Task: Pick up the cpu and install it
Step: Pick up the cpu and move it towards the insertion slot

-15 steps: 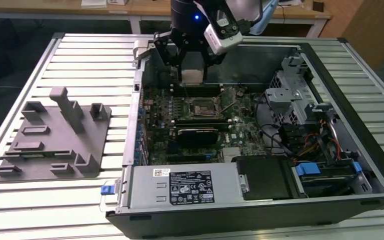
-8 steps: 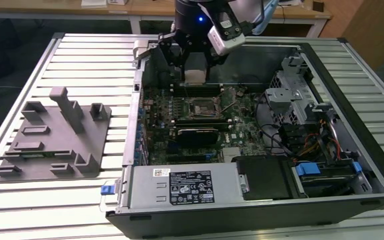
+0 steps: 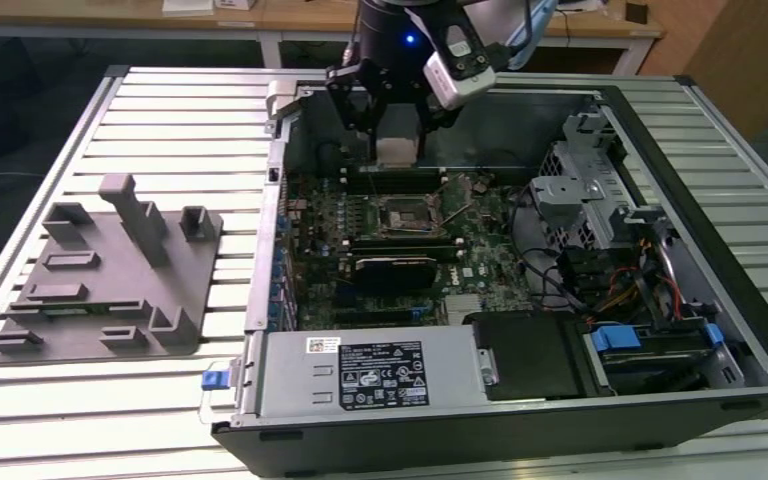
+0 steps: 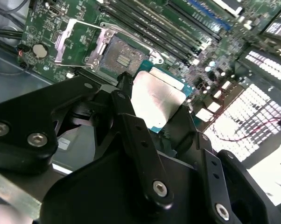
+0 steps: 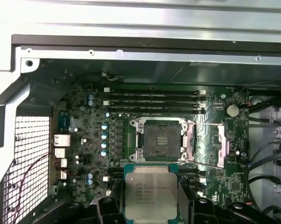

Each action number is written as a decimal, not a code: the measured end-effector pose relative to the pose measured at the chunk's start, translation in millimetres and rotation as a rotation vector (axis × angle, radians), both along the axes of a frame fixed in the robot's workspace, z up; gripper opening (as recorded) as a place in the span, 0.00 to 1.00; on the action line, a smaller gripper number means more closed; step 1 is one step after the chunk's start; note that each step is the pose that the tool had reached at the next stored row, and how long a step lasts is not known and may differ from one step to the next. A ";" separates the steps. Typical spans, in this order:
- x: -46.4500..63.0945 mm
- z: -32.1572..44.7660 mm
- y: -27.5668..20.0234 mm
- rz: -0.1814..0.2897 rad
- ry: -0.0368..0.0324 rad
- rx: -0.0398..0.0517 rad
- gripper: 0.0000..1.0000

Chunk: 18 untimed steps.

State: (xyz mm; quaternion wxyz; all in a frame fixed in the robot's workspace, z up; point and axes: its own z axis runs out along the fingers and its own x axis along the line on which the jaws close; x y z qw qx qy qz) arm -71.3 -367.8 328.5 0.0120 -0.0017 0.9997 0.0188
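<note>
The cpu (image 3: 395,151) is a flat square chip with a silvery top and a blue-green rim. It hangs in the air inside the open computer case, with my gripper (image 3: 395,158) shut on its two sides. In both wrist views the cpu (image 5: 150,193) (image 4: 157,99) sits between black fingers (image 5: 107,207) (image 4: 127,100). The black socket (image 5: 160,140) (image 3: 402,212) (image 4: 119,57) lies below and a little ahead of the chip, bare, with its metal frame (image 5: 220,147) swung open to one side. Chip and socket are apart.
A grey plastic tray (image 3: 104,280) with upright posts lies on the slatted table at the exterior view's left. Inside the case are memory slots (image 5: 154,100), a power supply (image 3: 371,375), a drive cage (image 3: 584,190) and loose cables (image 3: 624,290). Case walls surround the board.
</note>
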 end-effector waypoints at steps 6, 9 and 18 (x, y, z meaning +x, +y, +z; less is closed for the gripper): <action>6.7 -5.2 6.9 0.000 0.0003 0.0000 0.54; 10.1 -7.7 10.3 0.000 0.0005 -0.0001 0.54; 20.2 -15.5 18.8 0.000 0.0009 -0.0005 0.54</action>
